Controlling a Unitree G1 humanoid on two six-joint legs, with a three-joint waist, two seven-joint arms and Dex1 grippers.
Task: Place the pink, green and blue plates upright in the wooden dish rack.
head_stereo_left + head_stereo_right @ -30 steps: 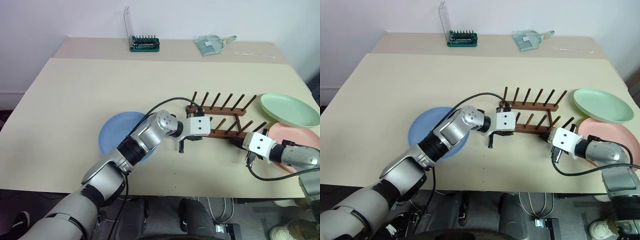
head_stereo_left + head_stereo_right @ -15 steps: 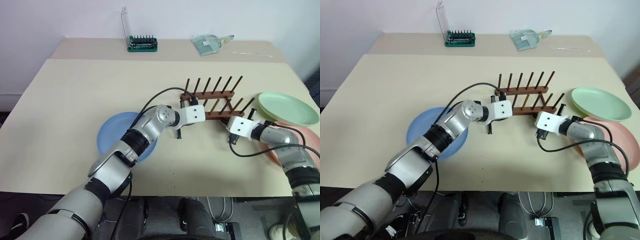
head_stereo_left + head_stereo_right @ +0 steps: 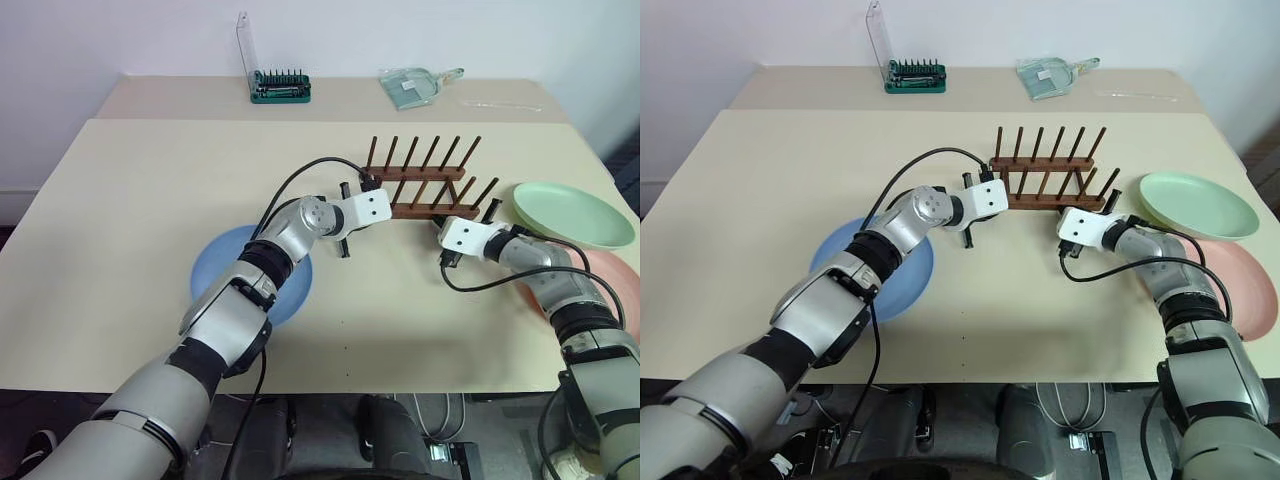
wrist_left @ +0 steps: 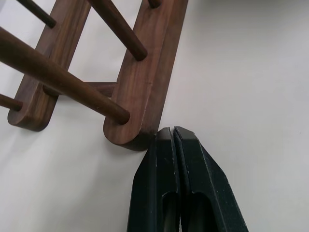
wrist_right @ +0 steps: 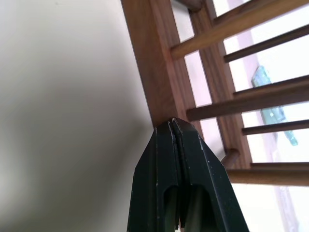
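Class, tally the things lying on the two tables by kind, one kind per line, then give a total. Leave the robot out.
Plates: 3 (blue, green, pink)
Dish rack: 1
Bit case: 1
Clear dustpan-like item: 1
Thin clear stick: 1
Total: 7

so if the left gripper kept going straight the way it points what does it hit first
Most likely the rack: the shut left gripper sits right at the rounded end of its near rail, seemingly touching it already.
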